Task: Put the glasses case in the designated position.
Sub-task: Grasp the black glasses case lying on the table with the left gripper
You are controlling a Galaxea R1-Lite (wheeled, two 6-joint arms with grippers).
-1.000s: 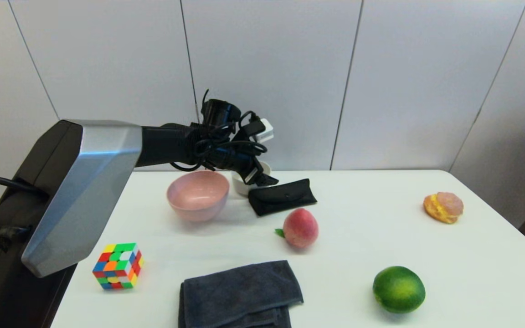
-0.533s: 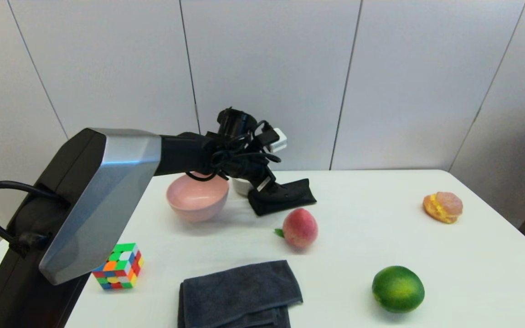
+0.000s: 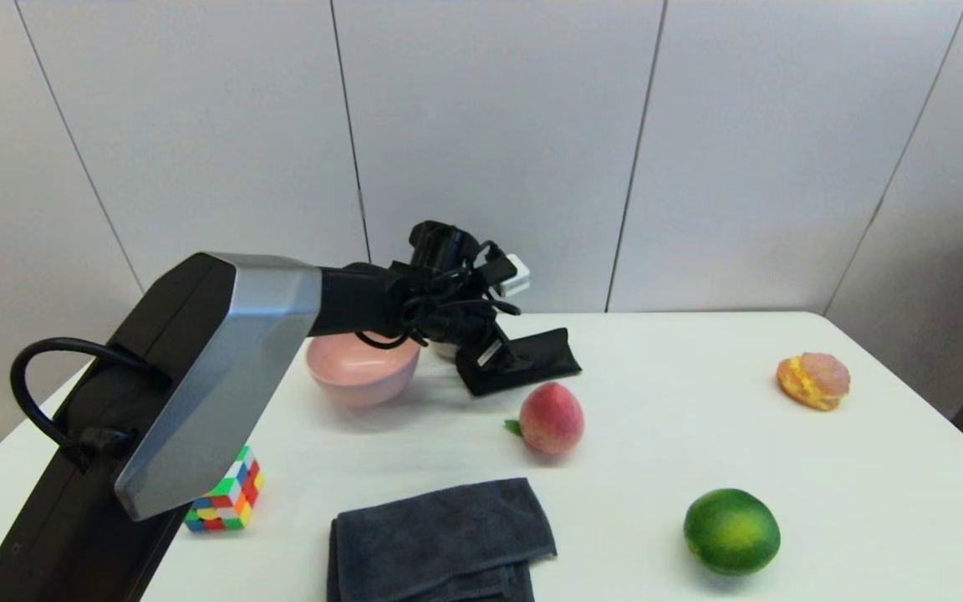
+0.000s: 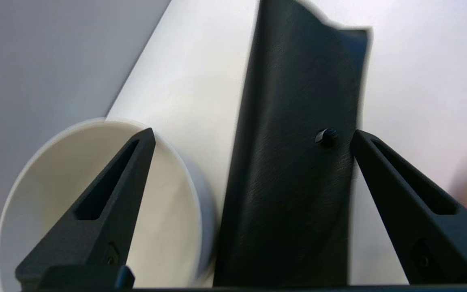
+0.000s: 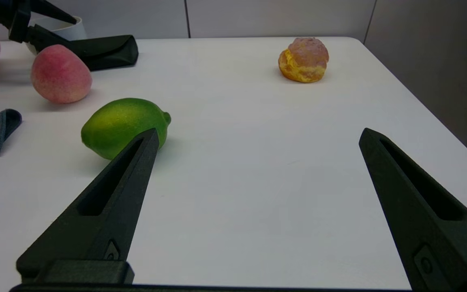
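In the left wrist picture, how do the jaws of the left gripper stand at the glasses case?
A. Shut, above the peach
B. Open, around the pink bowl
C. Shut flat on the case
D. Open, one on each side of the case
D. The left gripper is open: one finger shows in front of the small white bowl, the other at the far edge of the glasses case, and the case lies between them, not yet pinched.

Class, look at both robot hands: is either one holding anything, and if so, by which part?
Nothing is held. The left hand is open astride the glasses case, fingers not closed; the right hand is open over bare table.
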